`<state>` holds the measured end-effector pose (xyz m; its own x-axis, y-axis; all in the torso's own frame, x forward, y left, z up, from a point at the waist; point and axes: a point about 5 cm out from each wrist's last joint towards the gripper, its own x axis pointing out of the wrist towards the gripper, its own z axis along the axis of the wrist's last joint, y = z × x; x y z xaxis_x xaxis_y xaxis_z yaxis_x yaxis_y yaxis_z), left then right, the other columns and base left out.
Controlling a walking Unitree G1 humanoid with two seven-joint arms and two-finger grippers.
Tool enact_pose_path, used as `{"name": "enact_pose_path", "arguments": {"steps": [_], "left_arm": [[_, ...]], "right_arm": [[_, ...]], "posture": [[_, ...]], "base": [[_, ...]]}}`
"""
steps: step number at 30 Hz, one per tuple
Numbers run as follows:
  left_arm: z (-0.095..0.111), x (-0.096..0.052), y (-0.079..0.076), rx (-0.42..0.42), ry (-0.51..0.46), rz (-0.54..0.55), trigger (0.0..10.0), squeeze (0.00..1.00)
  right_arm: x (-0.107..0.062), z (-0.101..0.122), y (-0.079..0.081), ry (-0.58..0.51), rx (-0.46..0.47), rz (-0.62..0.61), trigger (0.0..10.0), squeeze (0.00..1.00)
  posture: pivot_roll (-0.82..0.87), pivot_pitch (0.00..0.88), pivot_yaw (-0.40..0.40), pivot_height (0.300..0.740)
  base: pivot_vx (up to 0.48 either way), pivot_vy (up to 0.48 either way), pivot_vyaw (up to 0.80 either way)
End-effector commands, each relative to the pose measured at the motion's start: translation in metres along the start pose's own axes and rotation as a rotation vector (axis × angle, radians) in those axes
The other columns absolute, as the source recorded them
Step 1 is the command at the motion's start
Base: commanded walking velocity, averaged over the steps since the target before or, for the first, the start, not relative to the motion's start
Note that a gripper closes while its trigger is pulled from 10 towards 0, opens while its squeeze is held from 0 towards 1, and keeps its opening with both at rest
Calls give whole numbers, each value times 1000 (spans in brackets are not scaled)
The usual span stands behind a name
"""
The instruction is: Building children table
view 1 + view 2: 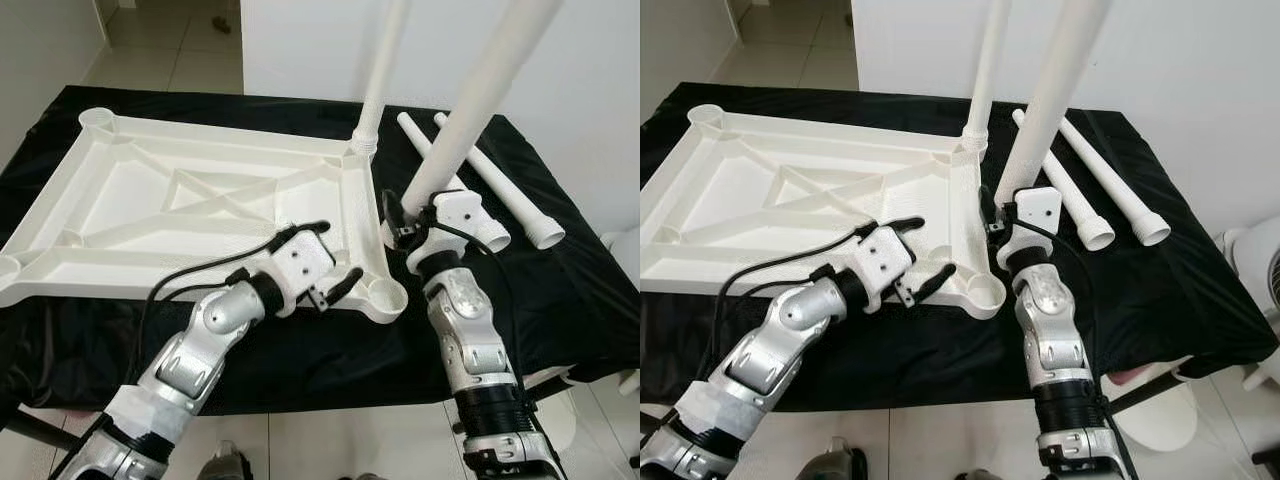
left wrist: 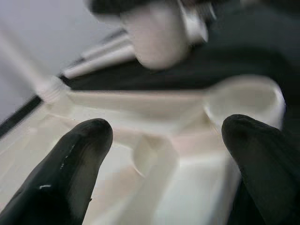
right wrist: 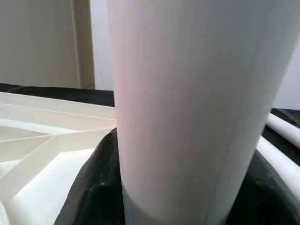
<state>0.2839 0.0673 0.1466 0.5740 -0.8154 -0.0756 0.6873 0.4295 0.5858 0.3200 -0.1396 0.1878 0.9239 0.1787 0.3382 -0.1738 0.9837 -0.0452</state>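
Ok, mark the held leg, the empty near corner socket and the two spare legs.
Held leg (image 1: 470,110), left eye view, mid shaft.
Corner socket (image 1: 384,296), left eye view, its rim.
Spare legs (image 1: 1110,190), right eye view, shaft of the outer one.

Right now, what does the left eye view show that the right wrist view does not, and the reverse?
Left eye view alone: the left claw open at the tabletop's near right corner socket, one leg standing in the far right corner, and the whole black cloth.
Right wrist view alone: the right claw's fingers pressed against the held leg.
Both: that held leg, the tabletop and the spare legs.
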Motion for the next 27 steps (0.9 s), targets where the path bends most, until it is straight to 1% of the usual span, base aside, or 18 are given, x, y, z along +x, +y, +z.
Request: {"name": "enact_pose_path", "arguments": {"steps": [1,5,7,10,12,15,17,19,24,25,27], "left_arm": [[-5,2,-9,27,7,-43,10000,0],[-8,2,-10,15,11,-44,10000,0],[-14,5,-9,10,38,-56,10000,0],[-21,7,-5,23,65,-33,10000,0],[-26,10,-1,35,85,-7,10000,0],[-30,13,6,86,117,31,10000,0],[-31,13,7,92,119,33,10000,0],[-32,15,14,87,127,54,10000,0],[-33,18,21,89,132,74,10000,0],[-34,19,26,113,137,90,10000,0],[-35,20,28,111,136,94,10000,0]], "right_arm": [[-1,4,-4,-16,-2,-8,10000,0],[-2,5,-6,-18,-4,-12,10000,0],[-2,6,-8,-19,-12,-20,10000,0],[-2,7,-9,-23,-12,-20,10000,0],[-2,7,-10,-23,-16,-24,10000,0],[-3,8,-11,-24,-10,-32,10000,0],[-3,8,-11,-23,-9,-33,10000,0],[-3,8,-10,-24,-9,-34,10000,0],[-5,6,-8,-15,-1,-37,10000,0],[-7,4,-6,-1,11,-33,10000,0],[-8,3,-5,8,14,-25,10000,0]], "posture": [[62,66,-62,740],[61,66,-61,740],[55,66,-60,740],[48,67,-56,740],[47,69,-54,740],[44,68,-51,740],[44,68,-51,740],[40,69,-47,740],[38,73,-43,740],[35,75,-40,740],[35,75,-39,740]], "base": [[0,0,0],[0,0,0],[0,0,0],[0,0,0],[0,0,0],[0,0,0],[0,0,0],[0,0,0],[0,0,0],[0,0,0],[0,0,0]]}}
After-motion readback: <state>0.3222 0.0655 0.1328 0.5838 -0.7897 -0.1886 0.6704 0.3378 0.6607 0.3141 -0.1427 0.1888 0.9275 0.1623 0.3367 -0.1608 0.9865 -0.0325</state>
